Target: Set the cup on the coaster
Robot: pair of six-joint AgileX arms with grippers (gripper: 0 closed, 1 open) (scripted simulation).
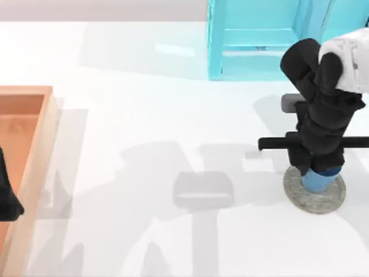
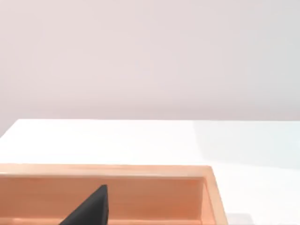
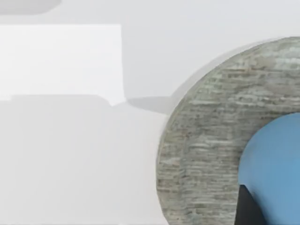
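The right gripper (image 1: 318, 167) sits directly over the cup (image 1: 319, 180) at the table's right side, its black body covering the cup's top in the top view. The right wrist view shows a dark finger (image 3: 247, 208) touching the cup's blue wall (image 3: 274, 164), but the other finger is out of frame, so I cannot tell whether the hand is clamped on the cup or has slackened off.

The cup stands over the coaster (image 1: 314, 196), the grey speckled disc ringing it on all visible sides in the top view. Whether its base rests on the disc or hangs just above it I cannot tell (the wrist view shows no clear gap, but no contact line either).

Further out are a turquoise cabinet (image 1: 259, 40) at the far edge and a wooden tray (image 1: 31, 173) at the table's left. The left gripper (image 1: 7, 199) is parked over that tray, with one dark tip (image 2: 91, 208) showing above the tray's wall (image 2: 154, 197).

By my reading the placement is nearly done, and the risk lies in the release. If the cup is let go while still held above the disc, it may bounce or tip. If the hand lifts off at an angle, a finger could drag the cup toward the coaster's edge.
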